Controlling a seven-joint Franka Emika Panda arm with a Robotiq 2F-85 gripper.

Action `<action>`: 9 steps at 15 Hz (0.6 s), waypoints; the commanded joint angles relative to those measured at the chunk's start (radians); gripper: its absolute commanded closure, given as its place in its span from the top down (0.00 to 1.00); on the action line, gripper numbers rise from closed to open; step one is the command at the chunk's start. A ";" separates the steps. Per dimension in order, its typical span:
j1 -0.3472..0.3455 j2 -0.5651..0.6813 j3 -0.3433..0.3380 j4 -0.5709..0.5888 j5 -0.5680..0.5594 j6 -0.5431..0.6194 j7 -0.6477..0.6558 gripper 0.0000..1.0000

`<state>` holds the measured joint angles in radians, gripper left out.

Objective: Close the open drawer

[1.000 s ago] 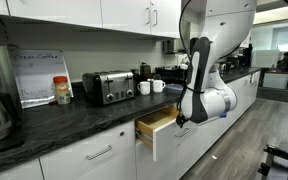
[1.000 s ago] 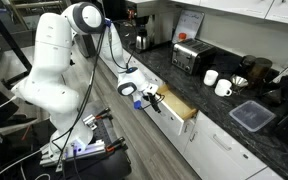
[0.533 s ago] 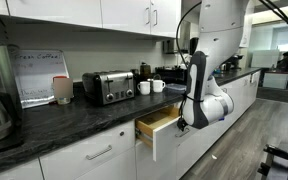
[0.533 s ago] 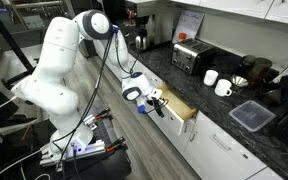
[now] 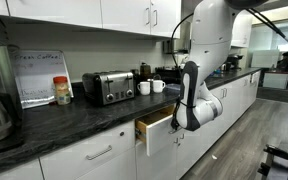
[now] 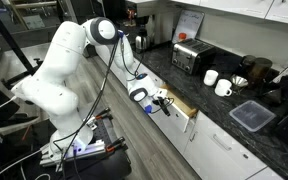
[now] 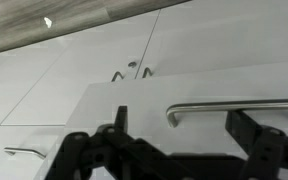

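Note:
The open drawer [image 5: 154,122] sticks out from under the dark counter, showing its light wood box and flat white front; it also shows in an exterior view [image 6: 181,104]. In the wrist view its white front [image 7: 144,100] fills the lower right of the frame, with the silver bar handle [image 7: 234,106] just ahead. My gripper [image 7: 184,135] is open, its two black fingers spread either side of the handle's end and holding nothing. In both exterior views the gripper [image 5: 178,127] [image 6: 163,102] is right at the drawer front; whether it touches is unclear.
On the dark counter [image 5: 74,115] stand a toaster [image 5: 108,87], white mugs [image 5: 151,86] and a jar [image 5: 62,91]. A plastic container [image 6: 252,115] lies on the counter. Matching closed drawer fronts [image 5: 94,155] sit beside. Robot base and cables [image 6: 84,140] stand on a dark cart top.
The arm has swung in toward the drawer, bringing the gripper closer to the white front. The drawer still stands open slightly less far than before.

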<state>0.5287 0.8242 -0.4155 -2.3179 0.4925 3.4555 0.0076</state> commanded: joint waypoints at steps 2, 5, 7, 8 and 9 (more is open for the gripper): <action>-0.017 0.063 -0.003 0.087 -0.037 0.000 0.022 1.00; -0.017 0.078 -0.007 0.112 -0.036 0.000 0.023 1.00; -0.016 0.085 -0.009 0.126 -0.035 0.000 0.023 1.00; -0.017 0.087 -0.009 0.132 -0.036 0.000 0.023 1.00; -0.018 0.092 -0.010 0.139 -0.036 0.000 0.023 1.00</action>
<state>0.5247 0.8793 -0.4255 -2.2238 0.4902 3.4554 0.0076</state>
